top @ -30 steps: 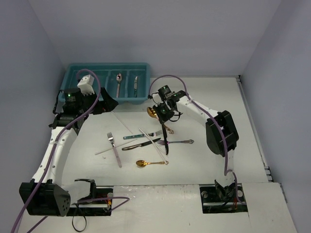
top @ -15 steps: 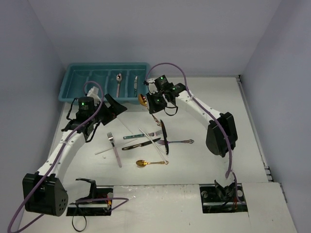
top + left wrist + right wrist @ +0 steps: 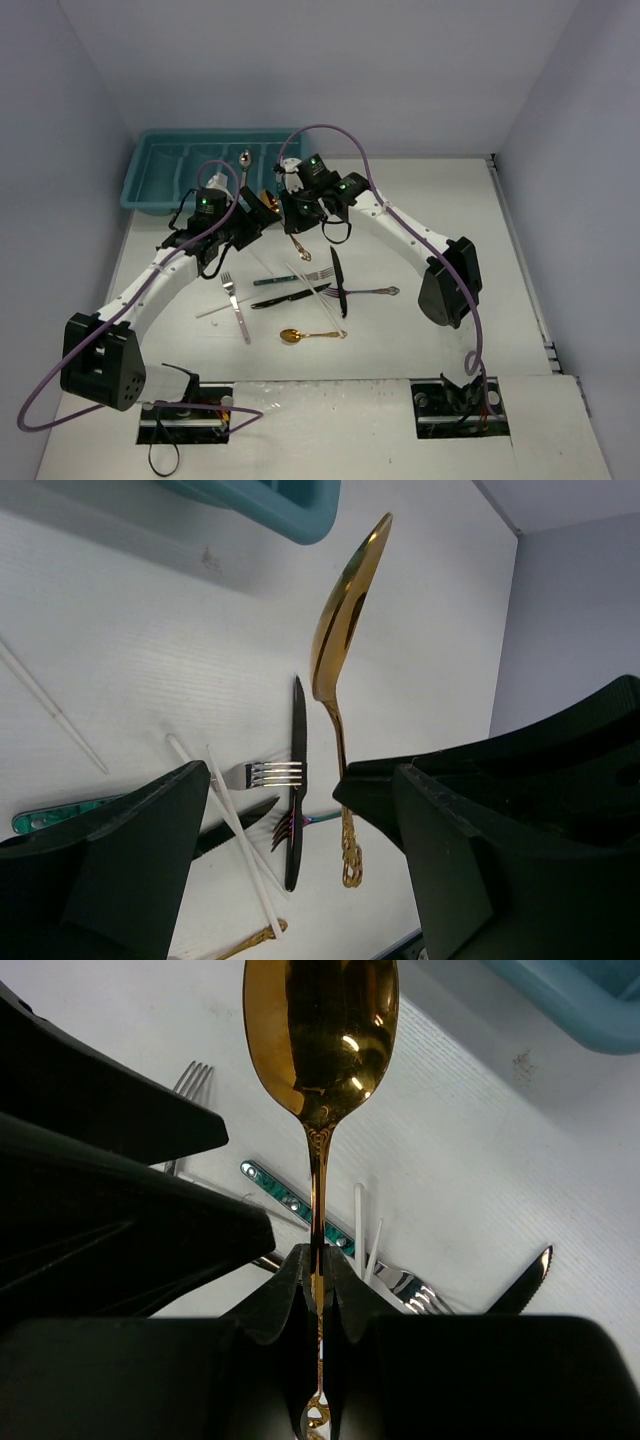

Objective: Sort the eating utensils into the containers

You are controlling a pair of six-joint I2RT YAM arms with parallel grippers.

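Gold spoon (image 3: 320,1020) pinched by its thin handle in the right tool (image 3: 318,1265), pressed together on it, lifted clear of the bench (image 3: 440,200). Bowl leading, aimed at the teal tray (image 3: 150,185) in the far left corner of the bench; ornate handle end trailing back toward the bench's middle. Long axis on a slant, not yet in line with the tray's compartments, running near to far. Silver spoon (image 3: 244,160) already lying lengthwise in a compartment toward the tray's right end, so probably the slot to match, with a small turn of the handle needed first. Left tool (image 3: 290,780) spread wide, holding nothing, just beside the spoon on its tray side and about level with the bowl. From the left wrist, spoon upright across the gap of the spread fingers (image 3: 130,850), closer to the right-hand one; cannot tell whether truly between them or only ahead of them. Either a hand-over or a straight drop possible from here; either way, right tool alone carrying the piece now. Remaining cutlery loose on the bench's middle, among it a black knife (image 3: 338,280), well apart from both tools.
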